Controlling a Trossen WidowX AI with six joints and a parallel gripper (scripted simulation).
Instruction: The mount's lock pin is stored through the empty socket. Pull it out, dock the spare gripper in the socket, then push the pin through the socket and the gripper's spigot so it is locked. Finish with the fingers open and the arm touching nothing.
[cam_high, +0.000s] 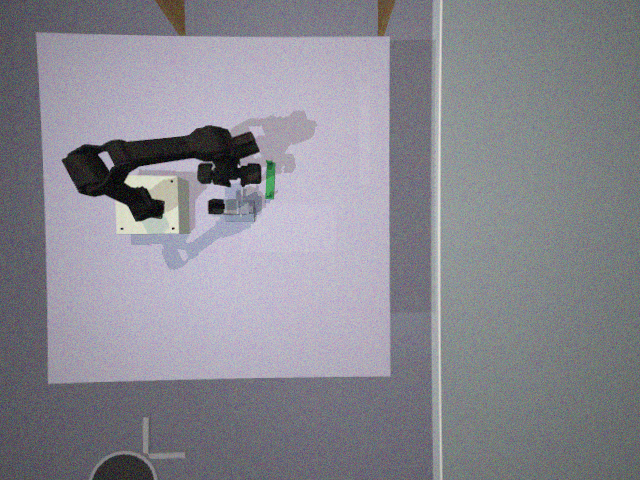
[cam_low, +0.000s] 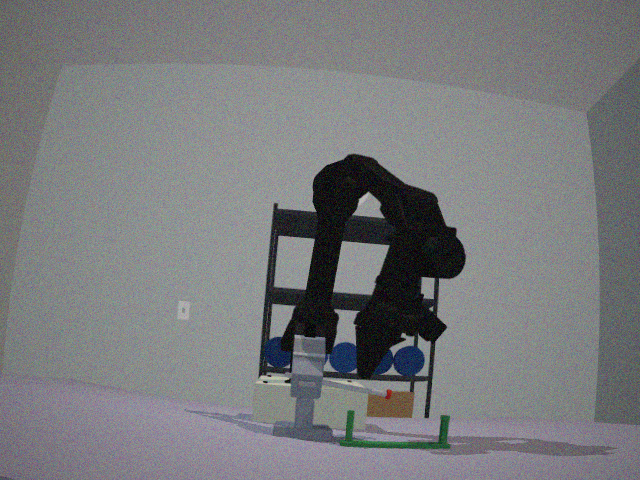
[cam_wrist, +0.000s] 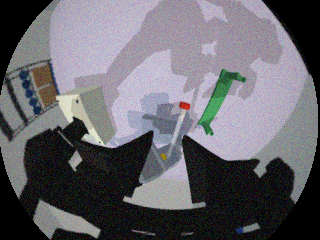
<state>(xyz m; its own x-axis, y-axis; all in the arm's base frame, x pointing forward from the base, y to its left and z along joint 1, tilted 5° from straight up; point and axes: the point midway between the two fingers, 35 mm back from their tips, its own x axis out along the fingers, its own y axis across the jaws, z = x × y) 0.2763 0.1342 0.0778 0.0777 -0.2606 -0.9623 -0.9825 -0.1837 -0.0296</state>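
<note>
The grey mount (cam_high: 240, 213) (cam_low: 305, 384) (cam_wrist: 169, 166) stands upright on its base. The thin grey lock pin (cam_low: 355, 387) (cam_wrist: 177, 131) sticks out of its side with its red head (cam_low: 388, 394) (cam_wrist: 184, 105) outward, dipping slightly towards the head. My gripper (cam_low: 366, 375) (cam_wrist: 168, 135) is partly open, with nothing held. Its fingertips are just above the pin in the exterior view; the pin shows between and beyond them in the wrist view. A black part (cam_high: 216, 206) lies against the mount's left side, perhaps the spare gripper. How deep the pin sits is hidden.
A green two-post cradle (cam_high: 270, 180) (cam_low: 395, 444) (cam_wrist: 215, 104) stands beside the mount, with nothing on it. My arm's base stands on a cream block (cam_high: 173, 219) (cam_low: 341, 413) (cam_wrist: 97, 117) left of the mount. A dark rack (cam_low: 271, 258) is in the background.
</note>
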